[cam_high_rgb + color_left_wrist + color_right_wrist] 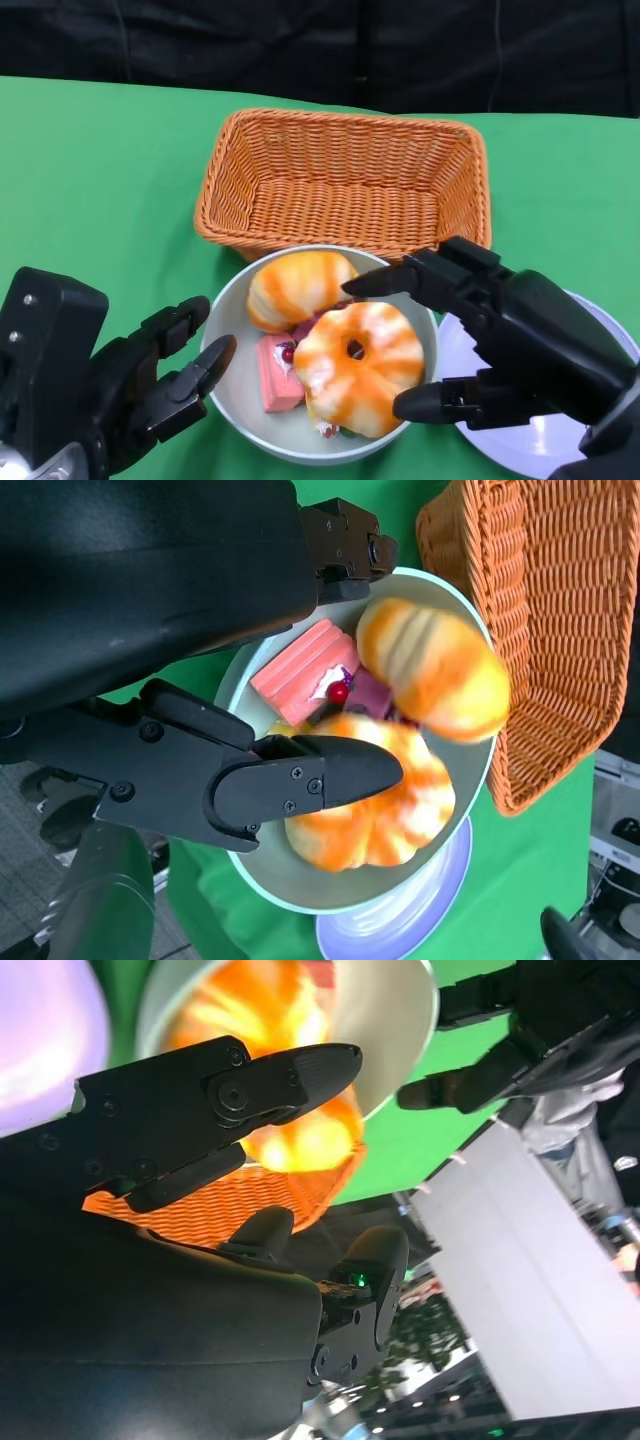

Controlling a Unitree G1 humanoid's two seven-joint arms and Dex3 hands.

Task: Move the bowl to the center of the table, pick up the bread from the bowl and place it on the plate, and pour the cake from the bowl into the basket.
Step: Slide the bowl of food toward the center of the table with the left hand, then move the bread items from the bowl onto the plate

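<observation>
Nearest you, at the lower left of the head view, your left hand (150, 385) lies with its fingers (195, 375) spread and holding nothing; the fingertips sit just beside the left rim of the bowl (225, 400), though you cannot tell whether they touch it. At the lower right, your right hand (500, 340) is also wide apart and holds nothing: one finger (385, 282) reaches over the bowl's upper right rim above the bread, and another tip (425, 403) points at the bowl's lower right edge. Under that hand lies the pale lilac plate (600, 315), its left edge touching or tucked just under the bowl. The pale green bowl sits at lower centre of the frame and holds a ring-shaped bread (358, 365) with orange streaks at lower right, an oval streaked bread roll (298, 287) at upper left, and a pink cake slice (275, 375) with a red cherry at lower left, partly under the ring bread. The left wrist view shows the same contents: ring bread (375, 815), roll (435, 670), cake (305, 670). Just behind the bowl, at upper centre, stands the orange wicker basket (225, 195), its near wall touching or almost touching the bowl's far rim. All rest on the green table (90, 180).
</observation>
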